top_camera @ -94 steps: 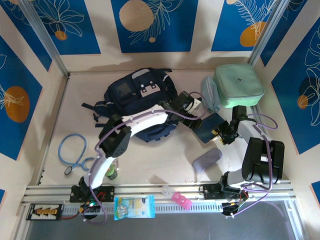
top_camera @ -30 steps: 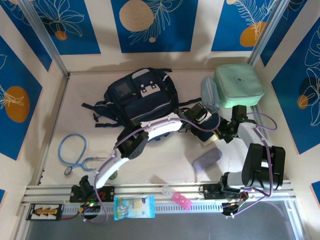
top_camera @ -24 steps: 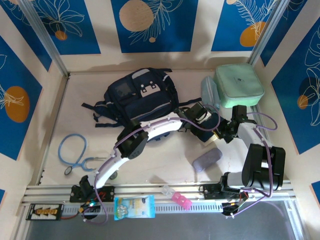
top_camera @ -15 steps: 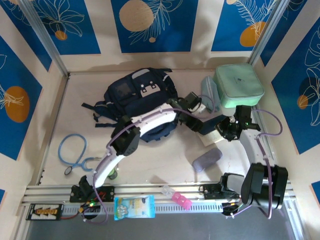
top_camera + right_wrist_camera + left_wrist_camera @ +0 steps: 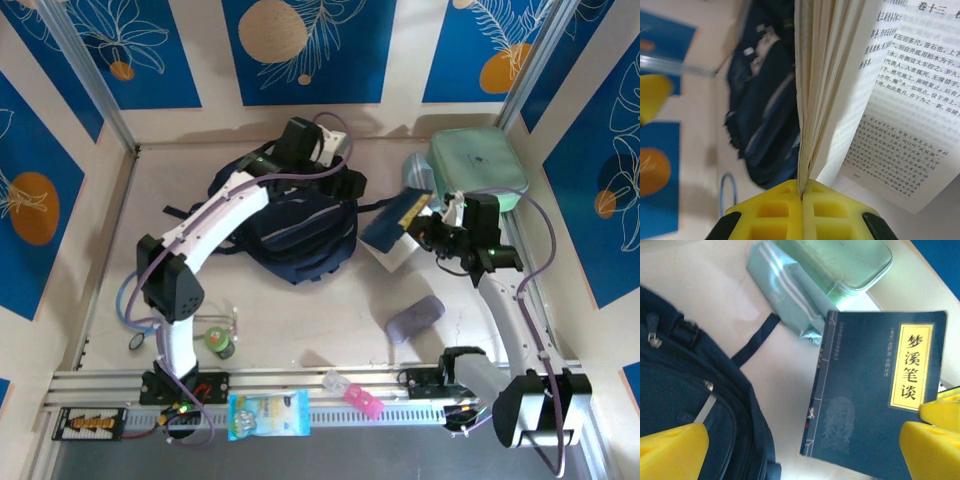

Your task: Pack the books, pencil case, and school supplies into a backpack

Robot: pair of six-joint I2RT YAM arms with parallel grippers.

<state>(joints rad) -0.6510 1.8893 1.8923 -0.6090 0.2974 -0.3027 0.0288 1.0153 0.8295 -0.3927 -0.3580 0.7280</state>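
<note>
While right tool (image 5: 802,192) pinches pages, book (image 5: 875,395) hangs beside backpack (image 5: 290,225).

In the left wrist view the backpack (image 5: 685,385) is cut off by the left and bottom edges, and the mint case (image 5: 840,260) by the top edge. In the right wrist view the backpack is blurred, and the book (image 5: 900,100) runs past the top and right edges.
</note>
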